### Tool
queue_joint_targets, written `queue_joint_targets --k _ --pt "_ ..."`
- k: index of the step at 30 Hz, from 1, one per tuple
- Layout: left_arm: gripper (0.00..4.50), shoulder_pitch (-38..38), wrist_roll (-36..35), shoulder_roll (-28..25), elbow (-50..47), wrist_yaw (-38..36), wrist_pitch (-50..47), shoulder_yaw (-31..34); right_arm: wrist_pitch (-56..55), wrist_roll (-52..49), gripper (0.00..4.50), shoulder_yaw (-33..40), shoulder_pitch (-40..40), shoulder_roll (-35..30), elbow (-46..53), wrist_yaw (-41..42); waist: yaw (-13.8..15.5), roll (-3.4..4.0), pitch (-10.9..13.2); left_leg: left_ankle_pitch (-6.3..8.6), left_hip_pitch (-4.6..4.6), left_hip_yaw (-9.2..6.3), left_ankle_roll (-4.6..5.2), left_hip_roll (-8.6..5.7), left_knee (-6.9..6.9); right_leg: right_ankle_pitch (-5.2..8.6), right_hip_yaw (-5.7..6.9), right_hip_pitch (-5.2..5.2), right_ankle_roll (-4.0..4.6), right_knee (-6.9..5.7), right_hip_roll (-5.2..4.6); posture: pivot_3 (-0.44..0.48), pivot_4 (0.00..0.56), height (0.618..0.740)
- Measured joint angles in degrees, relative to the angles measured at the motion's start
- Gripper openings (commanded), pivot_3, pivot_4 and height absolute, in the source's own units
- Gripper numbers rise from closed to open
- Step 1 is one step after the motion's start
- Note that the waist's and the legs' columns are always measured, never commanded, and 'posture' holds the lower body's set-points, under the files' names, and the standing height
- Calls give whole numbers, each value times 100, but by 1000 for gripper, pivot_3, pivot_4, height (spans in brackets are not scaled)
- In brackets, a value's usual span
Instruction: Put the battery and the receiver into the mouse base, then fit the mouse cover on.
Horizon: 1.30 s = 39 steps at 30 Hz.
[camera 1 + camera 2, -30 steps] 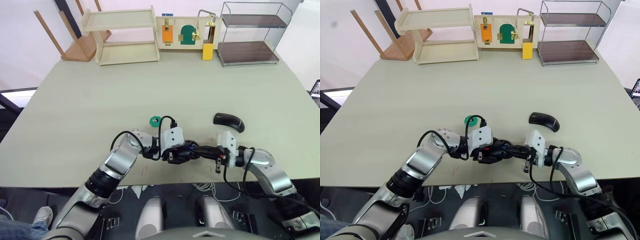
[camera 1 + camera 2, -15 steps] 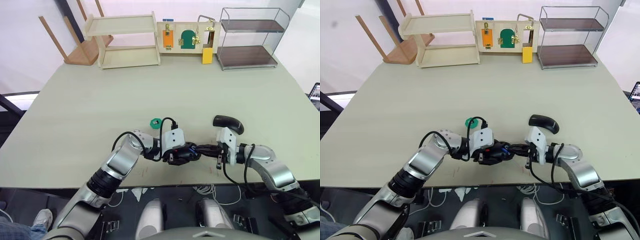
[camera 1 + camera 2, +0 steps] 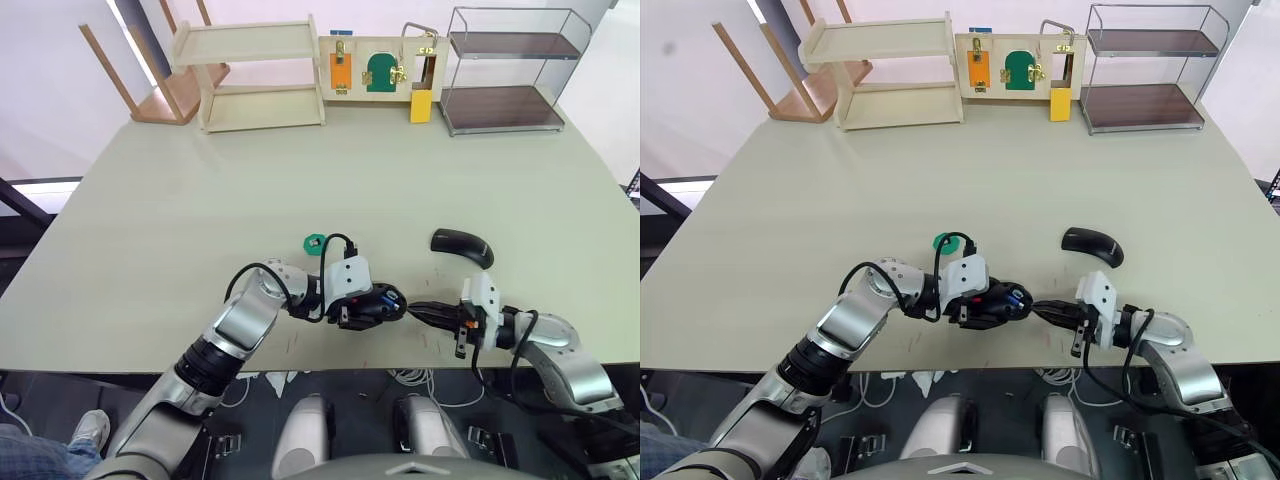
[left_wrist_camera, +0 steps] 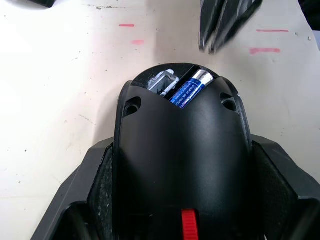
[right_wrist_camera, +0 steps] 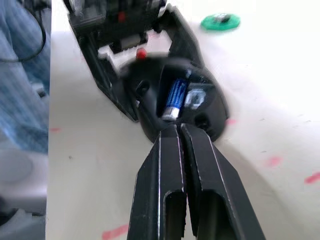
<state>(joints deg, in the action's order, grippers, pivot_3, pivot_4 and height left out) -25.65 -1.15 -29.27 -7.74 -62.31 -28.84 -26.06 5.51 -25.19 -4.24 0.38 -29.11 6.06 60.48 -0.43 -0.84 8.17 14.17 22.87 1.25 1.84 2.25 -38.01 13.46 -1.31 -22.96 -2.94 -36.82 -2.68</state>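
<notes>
The black mouse base (image 3: pixel 386 300) lies near the table's front edge, with my left gripper (image 3: pixel 366 308) shut on its sides. In its open end sits the blue battery (image 4: pixel 186 91), and next to that an empty slot with a pale rim. My right gripper (image 3: pixel 416 310) is shut with nothing in it. Its tips point at the base's open end, a short gap away (image 5: pixel 179 129). The glossy black mouse cover (image 3: pixel 461 245) rests on the table behind the right gripper.
A green flat disc (image 3: pixel 313 242) lies just behind the left gripper. Along the far edge stand a wooden shelf (image 3: pixel 258 75), a latch board (image 3: pixel 381 68) and a wire rack (image 3: pixel 505 70). The table's front edge (image 3: pixel 330 362) runs close under both grippers.
My right gripper has drawn back to the right, away from the mouse base's open end. The left gripper still holds the base in place. The camera has shifted slightly.
</notes>
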Motion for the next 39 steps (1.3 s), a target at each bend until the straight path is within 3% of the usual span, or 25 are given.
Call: queue_joint_targets --k 4,7,9,14,15,17,36,39 --pt "2937 2 -20 -3 -1 0 27 7 -219 -272 121 333 310 -228 59 423 6 2 19 0 4 5 0 -2 0 0 -4 -4 -1 1 -2 0 150 740" --pt "2937 3 -23 -16 0 0 38 17 -317 -370 753 530 396 -261 0 562 4 0 24 0 3 3 0 -2 0 0 -3 -4 -1 1 -2 0 150 740" --pt "2937 4 -23 -11 1 4 42 16 -436 -438 1687 647 480 -264 -30 657 4 0 26 0 3 2 0 -1 0 0 -2 -4 -1 0 -1 0 150 740" --pt "2937 8 -30 -8 0 3 46 15 -640 -581 3217 928 606 -184 -112 701 7 -1 28 0 4 5 0 -1 0 0 -4 -4 -1 1 -3 0 150 740" --pt "2937 7 -28 -10 0 3 45 17 -708 -632 3900 1002 617 -185 -143 740 6 -2 29 0 3 5 0 -2 0 0 -5 -4 -1 1 -3 0 150 740" --pt "2937 8 -28 -11 -1 4 46 15 -787 -657 4418 1060 637 -185 -198 814 6 -2 29 0 3 3 0 -1 0 0 -4 -4 -1 1 -3 0 150 740" --pt "2937 6 -31 -17 -3 1 49 14 -1961 -641 4418 1863 309 -371 -2062 1776 4 2 33 0 2 7 0 -2 0 -5 -8 -4 8 0 -3 0 150 740" --pt "4319 2 -91 -35 3 -67 21 17 -1949 -686 4500 1869 307 -370 -2073 1817 4 2 33 0 2 8 0 -2 0 -5 -9 -4 8 0 -3 0 150 740"
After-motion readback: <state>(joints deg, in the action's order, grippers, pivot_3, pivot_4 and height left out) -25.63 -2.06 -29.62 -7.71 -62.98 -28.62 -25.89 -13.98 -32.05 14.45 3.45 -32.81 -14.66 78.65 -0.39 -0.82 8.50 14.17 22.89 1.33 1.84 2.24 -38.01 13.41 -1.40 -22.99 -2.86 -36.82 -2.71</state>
